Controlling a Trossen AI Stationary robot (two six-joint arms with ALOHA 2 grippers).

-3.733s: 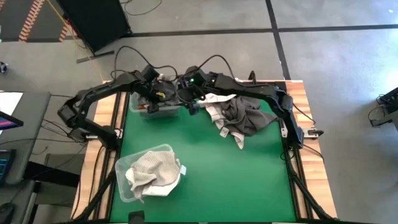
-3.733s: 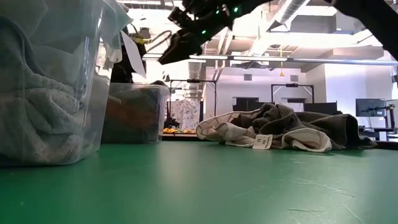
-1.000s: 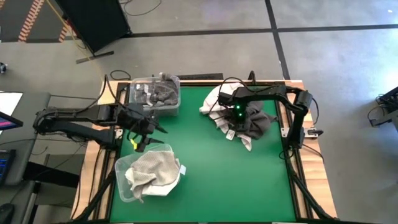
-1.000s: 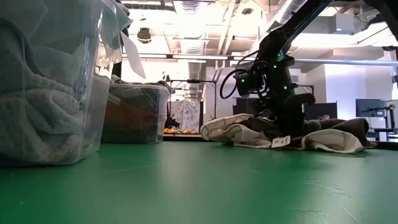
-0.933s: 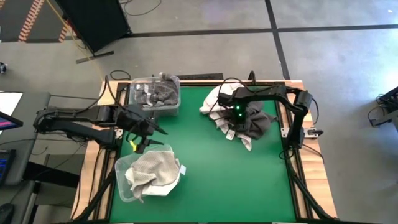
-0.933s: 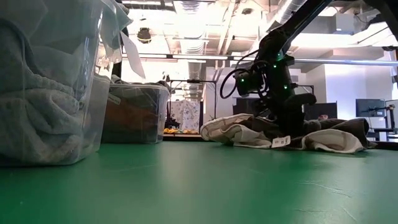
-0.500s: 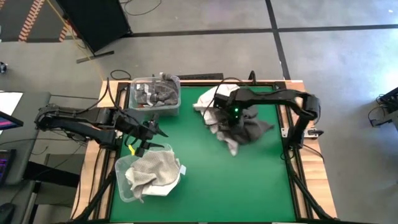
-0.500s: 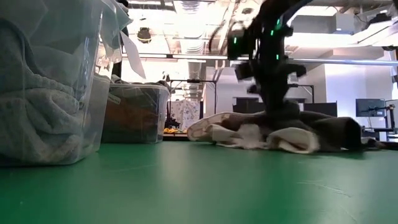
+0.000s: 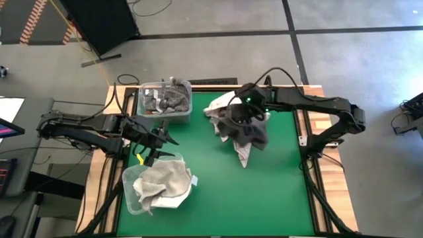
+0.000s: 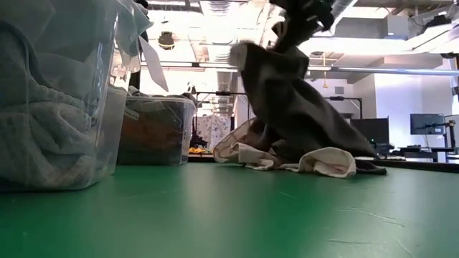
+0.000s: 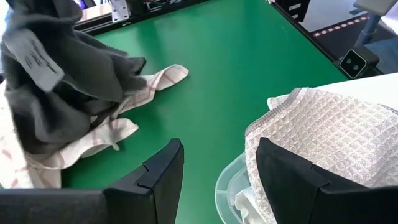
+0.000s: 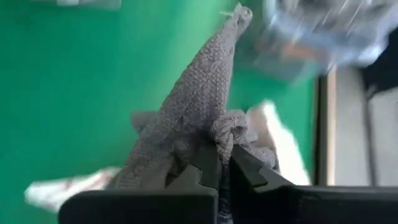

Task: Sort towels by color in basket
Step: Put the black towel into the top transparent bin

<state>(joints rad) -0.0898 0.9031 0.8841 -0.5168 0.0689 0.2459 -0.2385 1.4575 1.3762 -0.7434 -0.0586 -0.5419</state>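
- The green table point(image 9: 264, 192) carries two clear bins.
- The near bin point(image 9: 135, 198) holds a cream towel point(image 9: 162, 184).
- The right gripper point(image 12: 219, 163) is clamped on a dark grey towel point(image 9: 246, 132), lifted above the pile.
- The left gripper point(image 9: 158, 147) hovers spread beside the near bin.

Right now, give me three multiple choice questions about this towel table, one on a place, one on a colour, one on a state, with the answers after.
1. Where is the left claw?
A. beside the nearer clear bin
B. over the towel pile
C. off the table

2. What colour is the towel being lifted?
A. rust orange
B. dark grey
C. white

3. How is the right claw?
A. open and empty
B. shut on the towel
C. resting on the green table

Answers: 1 A, the high view shows it just above that bin's rim. 2 B, dark grey cloth hangs in the low view. 3 B, its fingers pinch the cloth in the right wrist view.
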